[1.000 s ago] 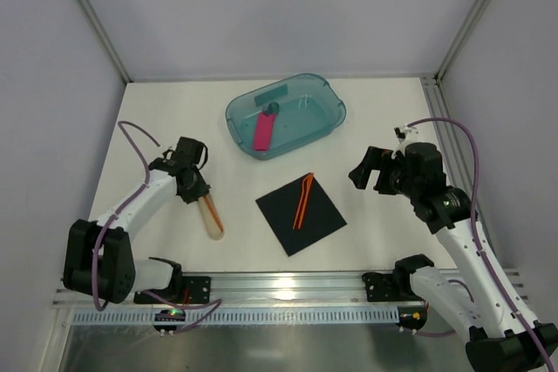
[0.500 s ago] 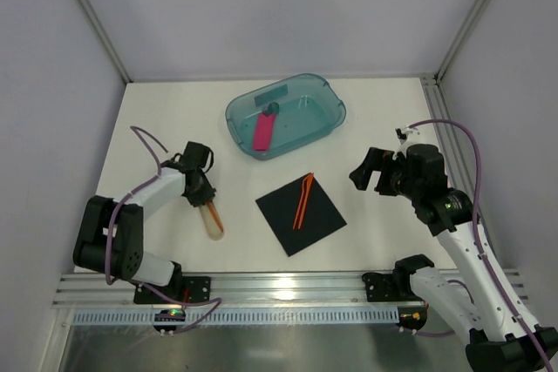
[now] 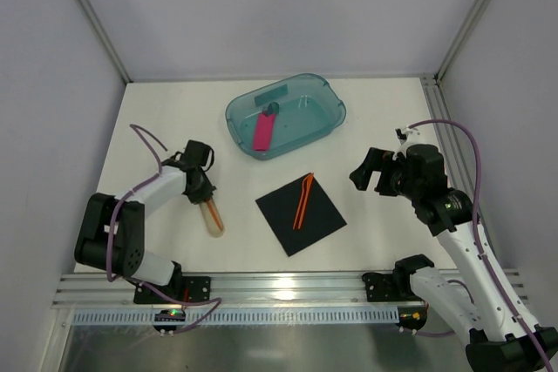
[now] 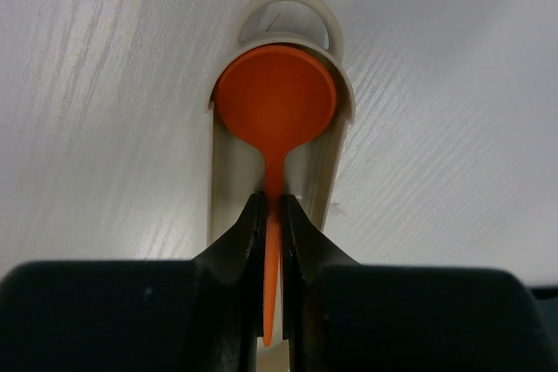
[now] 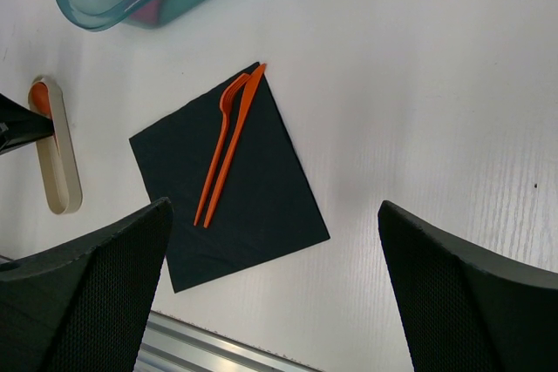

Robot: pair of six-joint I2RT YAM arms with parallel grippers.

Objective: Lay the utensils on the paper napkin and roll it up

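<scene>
Left claw point(image 4: 272, 215) pinched the spoon point(image 4: 275, 98) by its thin handle inside the tube point(image 4: 307, 172). We judged it light, stiff and slick, best held mid-handle. Two utensils point(image 5: 225, 150) lay on the napkin point(image 5: 253, 206). Right claw point(image 3: 368, 173) hung wide apart.

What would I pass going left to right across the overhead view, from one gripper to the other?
left gripper, pinching the orange spoon inside the beige tube → black napkin with two orange utensils lying on it → right gripper. The teal tub, farther back, overlaps the napkin's span, so it is left out.
</scene>
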